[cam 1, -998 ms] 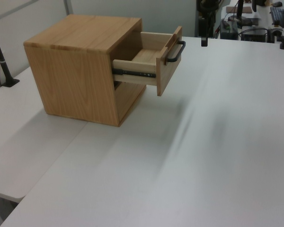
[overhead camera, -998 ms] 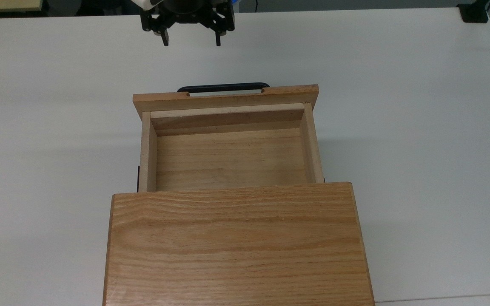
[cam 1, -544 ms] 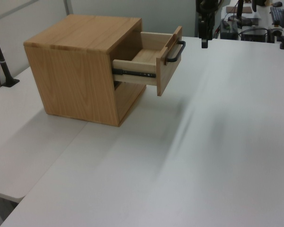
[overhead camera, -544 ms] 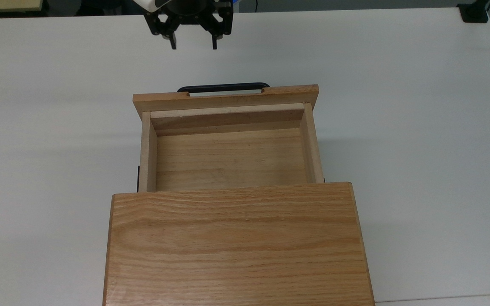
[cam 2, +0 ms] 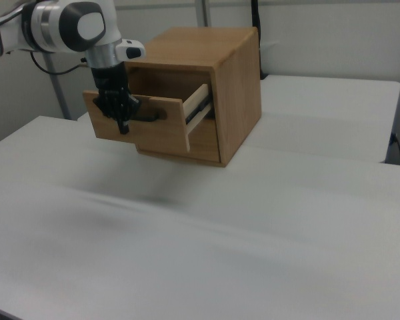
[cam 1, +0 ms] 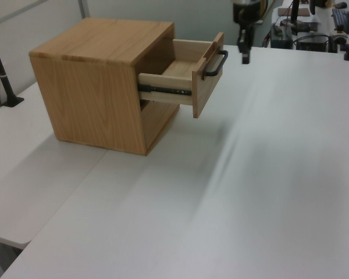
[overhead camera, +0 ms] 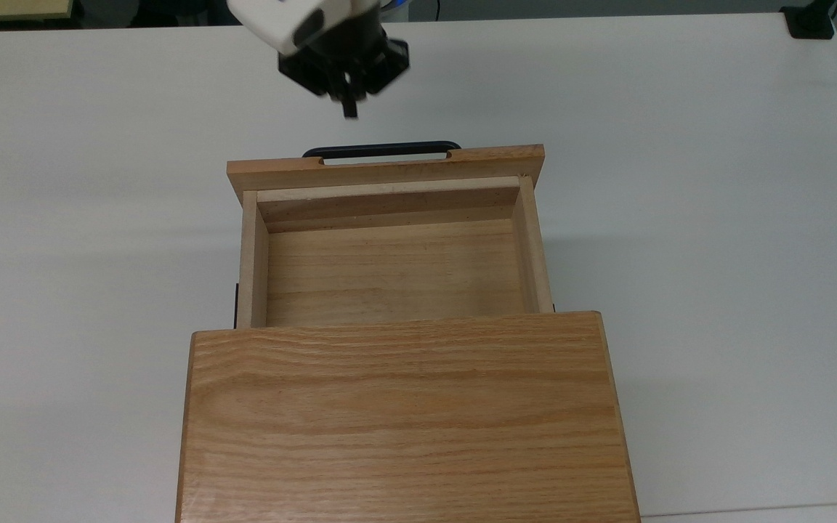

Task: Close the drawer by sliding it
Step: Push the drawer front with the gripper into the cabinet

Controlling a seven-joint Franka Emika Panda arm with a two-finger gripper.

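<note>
The drawer (overhead camera: 389,270) of light oak stands pulled well out of the cabinet (overhead camera: 404,414), and its inside holds nothing. Its front panel (overhead camera: 386,169) carries a thin black bar handle (overhead camera: 382,150). My gripper (overhead camera: 349,112) hangs above the table just beyond the handle, a little to the top view's left of the handle's middle, fingers together and touching nothing. In the left view the gripper (cam 1: 245,60) is right of the drawer front (cam 1: 206,81). In the right view the gripper (cam 2: 123,128) points down in front of the drawer panel (cam 2: 157,137).
The cabinet rests on a white table (overhead camera: 716,218) with bare surface on both sides. A black clamp (overhead camera: 811,22) sits at the top view's far right corner. A black pole (cam 1: 3,75) stands at the left view's left edge.
The fingers have come together from wide apart. The gripper has turned and moved toward the drawer handle, lower in the top view.
</note>
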